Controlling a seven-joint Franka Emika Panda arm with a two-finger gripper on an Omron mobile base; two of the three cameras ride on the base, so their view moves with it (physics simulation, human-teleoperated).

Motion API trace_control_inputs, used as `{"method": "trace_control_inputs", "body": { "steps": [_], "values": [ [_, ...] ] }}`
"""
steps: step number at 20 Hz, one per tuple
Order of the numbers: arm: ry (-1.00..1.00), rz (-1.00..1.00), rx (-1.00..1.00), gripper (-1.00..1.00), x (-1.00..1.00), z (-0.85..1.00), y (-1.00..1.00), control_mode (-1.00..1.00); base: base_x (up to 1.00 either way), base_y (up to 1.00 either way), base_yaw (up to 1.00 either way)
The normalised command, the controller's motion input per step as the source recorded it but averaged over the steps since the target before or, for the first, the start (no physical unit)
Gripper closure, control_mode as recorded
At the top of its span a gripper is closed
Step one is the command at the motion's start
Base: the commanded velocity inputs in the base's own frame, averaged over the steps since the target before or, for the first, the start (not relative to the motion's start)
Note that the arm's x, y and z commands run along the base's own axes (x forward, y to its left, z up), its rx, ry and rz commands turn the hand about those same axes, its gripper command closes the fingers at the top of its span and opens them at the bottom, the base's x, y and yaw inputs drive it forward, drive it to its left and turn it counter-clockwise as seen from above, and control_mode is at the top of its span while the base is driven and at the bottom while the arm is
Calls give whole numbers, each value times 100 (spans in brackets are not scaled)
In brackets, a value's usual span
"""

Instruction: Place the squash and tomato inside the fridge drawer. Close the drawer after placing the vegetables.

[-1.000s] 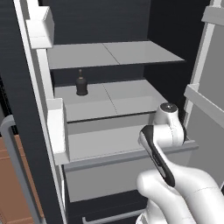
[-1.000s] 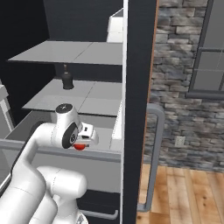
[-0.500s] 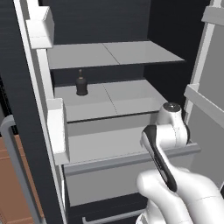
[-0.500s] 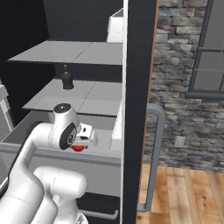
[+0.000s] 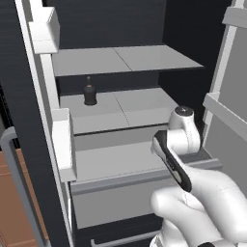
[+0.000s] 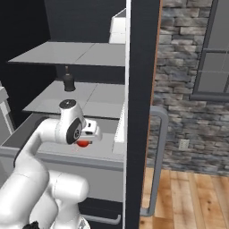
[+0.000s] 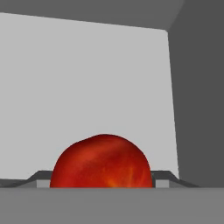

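Raised a little since the earlier frame, the gripper (image 6: 85, 142) pinches the tomato (image 6: 82, 143) between its fingers, inside the open fridge drawer (image 6: 67, 159), above its pale floor.

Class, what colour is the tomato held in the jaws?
Glossy red with orange streaks; the tomato shows best in the hand view.

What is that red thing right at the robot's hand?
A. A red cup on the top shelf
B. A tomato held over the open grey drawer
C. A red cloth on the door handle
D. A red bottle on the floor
B: the round red tomato sits at the hand, above the pale floor of the open fridge drawer.
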Motion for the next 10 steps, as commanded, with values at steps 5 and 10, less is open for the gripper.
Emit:
{"method": "trace_control_inputs", "body": {
  "steps": [5,10],
  "values": [
    [15,0,0,100,56,-39,1,-100,0,0,0],
    [13,0,0,100,4,-71,0,-100,0,0,0]
  ]
}}
